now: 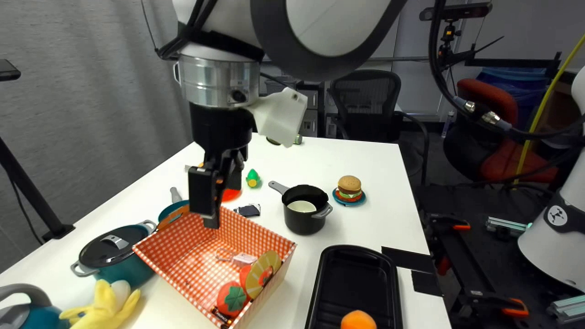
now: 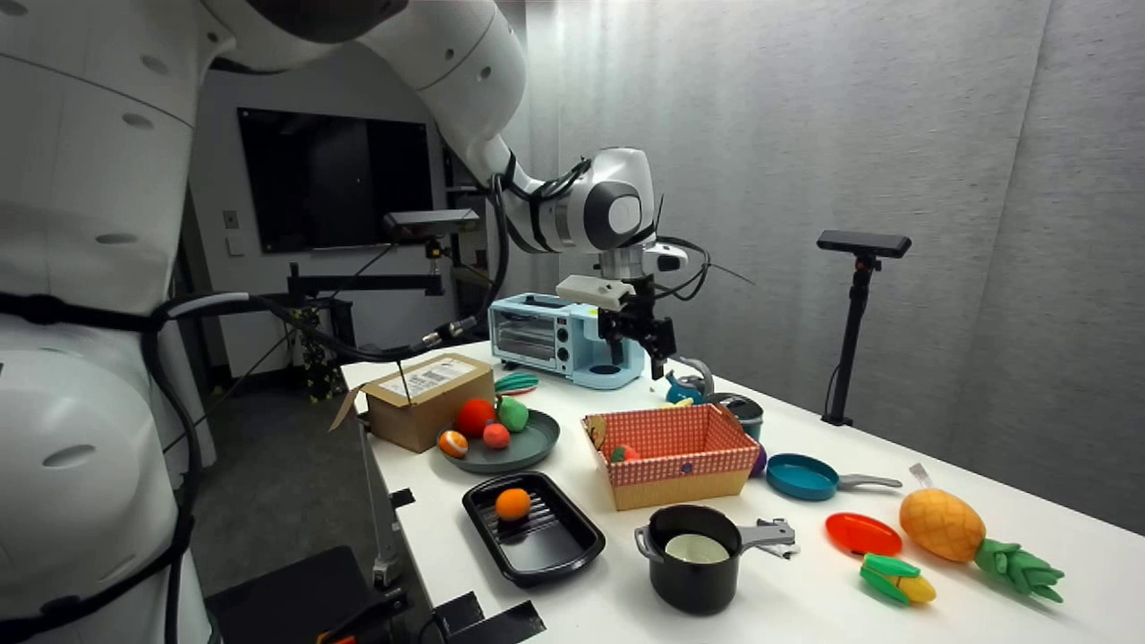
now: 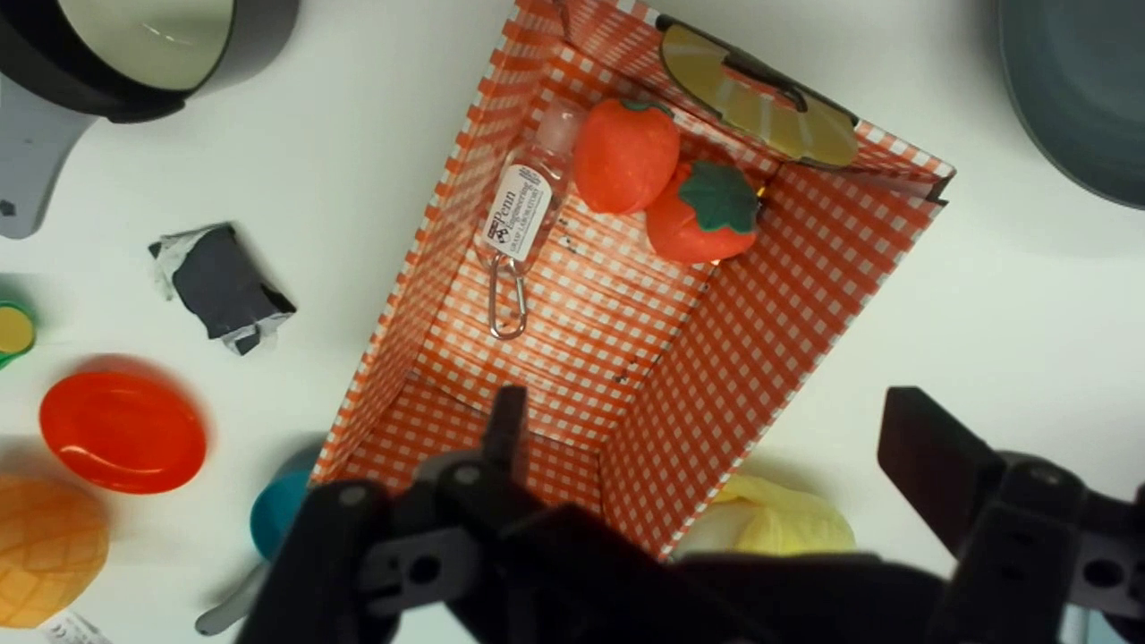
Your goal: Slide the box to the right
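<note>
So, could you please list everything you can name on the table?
box: 1, orange-red, beside tray
leafy toys: 2, red, in box
bottle: 1, clear, in box
tray, saucepan: 2, black, near box
orange: 1, orange, in tray
packet: 1, dark, near saucepan
lidded pot, skillet, kettle: 3, teal, near box
banana: 1, yellow, near kettle
dish, corn, pineapple: 3, red, yellow, orange, near skillet
burger, saucer: 2, brown-topped, blue, stacked near saucepan
plate: 1, grey, beside tray
fruits: 4, red, orange, green, on plate
carton, toaster oven: 2, brown, blue, near plate
striped toy: 1, green, beside carton
arm: 1, white, overhead
claw: 1, black, open above box wall
</note>
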Controlling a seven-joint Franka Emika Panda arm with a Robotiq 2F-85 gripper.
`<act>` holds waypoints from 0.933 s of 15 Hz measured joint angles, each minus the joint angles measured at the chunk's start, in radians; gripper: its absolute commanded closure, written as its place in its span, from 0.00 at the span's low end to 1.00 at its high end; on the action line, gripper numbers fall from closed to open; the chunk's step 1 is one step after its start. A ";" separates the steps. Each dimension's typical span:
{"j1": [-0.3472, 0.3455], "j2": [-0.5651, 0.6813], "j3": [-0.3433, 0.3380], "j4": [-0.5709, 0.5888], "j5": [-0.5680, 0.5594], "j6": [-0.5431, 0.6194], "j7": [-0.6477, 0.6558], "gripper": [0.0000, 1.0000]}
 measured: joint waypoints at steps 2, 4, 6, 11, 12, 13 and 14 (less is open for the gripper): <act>0.010 0.057 -0.001 0.034 0.000 0.013 0.000 0.00; 0.020 0.112 -0.001 0.069 0.001 0.019 0.000 0.00; 0.027 0.159 -0.001 0.103 0.006 0.024 0.000 0.00; 0.030 0.234 -0.002 0.165 0.018 0.026 -0.001 0.00; 0.031 0.243 -0.003 0.173 0.020 0.026 -0.002 0.00; 0.030 0.253 -0.004 0.180 0.022 0.027 -0.002 0.00; 0.030 0.262 -0.006 0.185 0.026 0.028 -0.002 0.00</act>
